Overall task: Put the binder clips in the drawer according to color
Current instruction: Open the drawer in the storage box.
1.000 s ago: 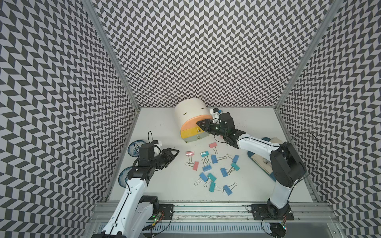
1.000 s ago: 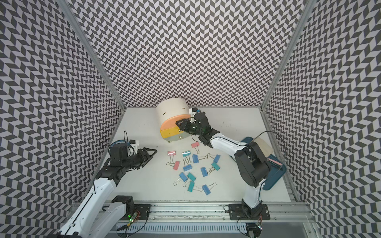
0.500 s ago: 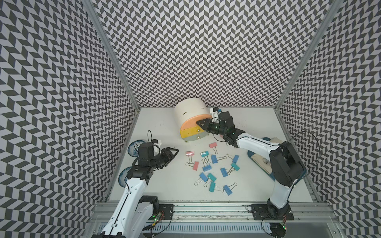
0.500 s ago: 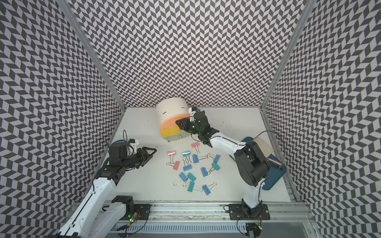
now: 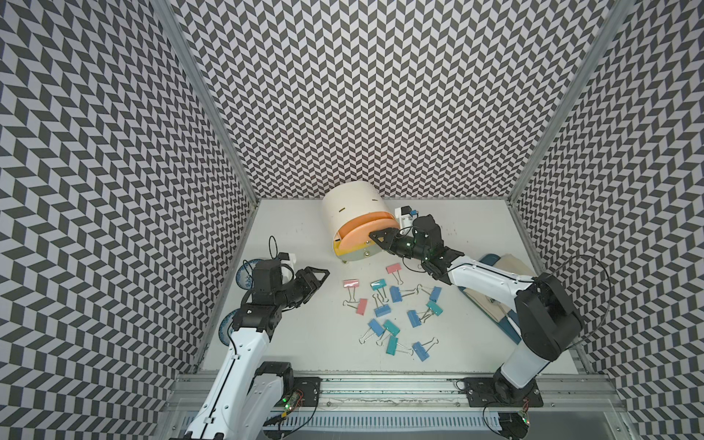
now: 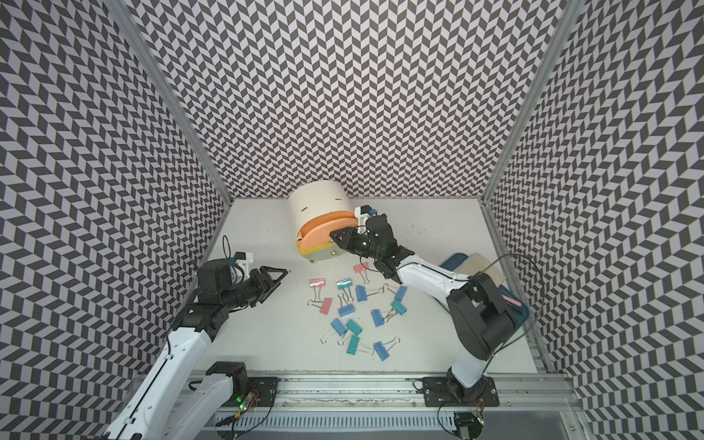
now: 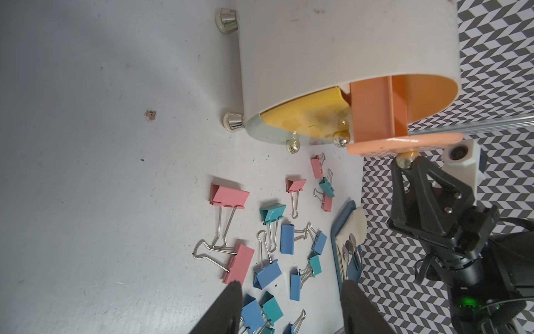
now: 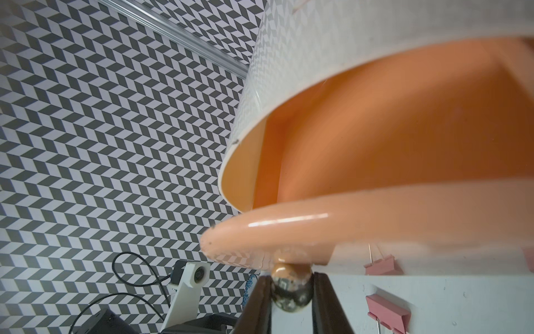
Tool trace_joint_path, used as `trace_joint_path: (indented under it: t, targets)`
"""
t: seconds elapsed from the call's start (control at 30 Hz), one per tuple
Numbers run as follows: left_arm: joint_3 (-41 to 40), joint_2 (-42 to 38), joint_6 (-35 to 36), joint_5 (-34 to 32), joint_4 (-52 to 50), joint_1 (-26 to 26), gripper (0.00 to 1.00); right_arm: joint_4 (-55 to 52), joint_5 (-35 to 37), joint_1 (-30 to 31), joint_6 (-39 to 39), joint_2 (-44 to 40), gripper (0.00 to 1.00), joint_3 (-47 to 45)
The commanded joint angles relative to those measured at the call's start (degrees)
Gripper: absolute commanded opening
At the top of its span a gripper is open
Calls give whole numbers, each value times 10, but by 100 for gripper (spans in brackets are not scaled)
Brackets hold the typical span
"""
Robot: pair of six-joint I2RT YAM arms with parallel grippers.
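Nearest, the binder clips (image 5: 382, 311) are scattered on the table (image 5: 304, 343). They are judged light, stiff and best taken by the painted body, not the slippery wire loops. Beside them the left gripper (image 5: 319, 280) is held open, empty. Farther, the knob (image 8: 291, 284) of the orange drawer (image 5: 358, 234) is clamped by the right gripper (image 5: 378, 240).

Both top views look down from high over the front rail (image 5: 381, 384) at the whole table (image 5: 289, 228). The left wrist camera looks across the binder clips (image 7: 229, 196) toward the drawer unit (image 7: 318, 57). The right wrist camera sits close above its orange drawer (image 8: 404, 138), shared by all 4.
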Motion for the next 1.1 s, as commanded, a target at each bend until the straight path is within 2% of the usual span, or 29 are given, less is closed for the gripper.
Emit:
trace_joint_path:
  t: [0.0,0.33,0.67,0.77,0.93,1.07]
  targets:
    - [20,-9,-5,-5,4,4,59,26,-9,3,12,-38,17,-24]
    - [13,-29,-19,-9,4,4,58,27,-6,15,12,-89,17,-83]
    - [-5,-53,-31,-10,0,4,58,30,-9,23,13,-92,17,-98]
    - [-6,-56,-33,-10,0,4,58,29,-4,23,11,-96,24,-101]
    - [-4,-56,-33,-10,-1,4,59,19,4,23,1,-102,45,-100]
    - [-2,-53,-32,-10,0,4,58,9,6,23,-14,-107,51,-99]
